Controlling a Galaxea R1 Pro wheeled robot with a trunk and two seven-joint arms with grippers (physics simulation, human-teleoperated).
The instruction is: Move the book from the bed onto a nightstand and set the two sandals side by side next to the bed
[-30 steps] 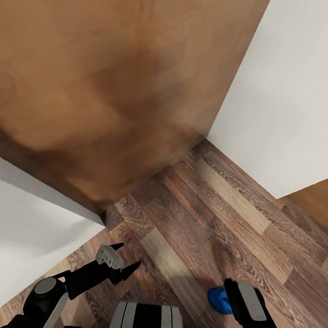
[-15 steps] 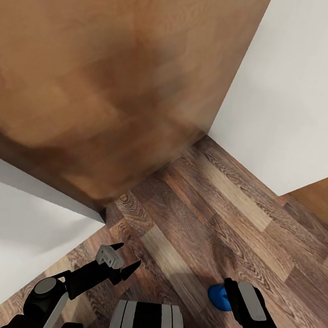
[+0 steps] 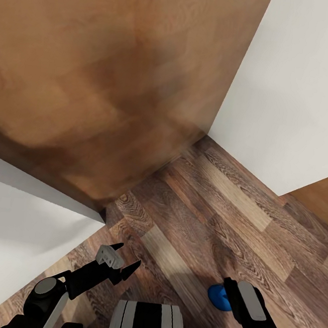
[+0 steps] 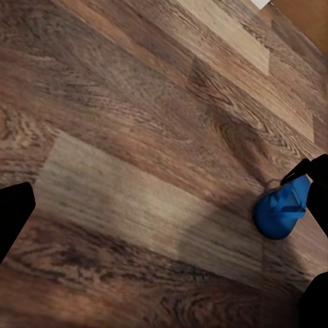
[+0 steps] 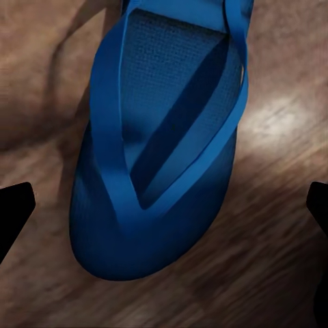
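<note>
One bright blue sandal (image 5: pixel 157 157) lies sole-down over the wood-plank floor (image 3: pixel 214 210), straps facing my right gripper (image 5: pixel 164 212). That gripper is open, with a dark fingertip far out on each side of the sandal and neither touching it. The head view has the sandal (image 3: pixel 218 297) half hidden under the right gripper (image 3: pixel 227 292) at the bottom right. My left gripper (image 3: pixel 125 257) is open and holds nothing, low over the floor to the left. From the left wrist, the sandal (image 4: pixel 279 210) sits under the dark right gripper (image 4: pixel 316 171). The sandal rests on the floor.
A large brown wooden panel (image 3: pixel 102 76) stands close ahead on the left. White walls (image 3: pixel 298 92) close in on the right and near left (image 3: pixel 20 230). Another brown wood surface (image 3: pixel 324 201) shows at the right edge. The floor runs between them toward the right.
The head view shifted very slightly a second ago. Both grippers and the sandal keep the same places.
</note>
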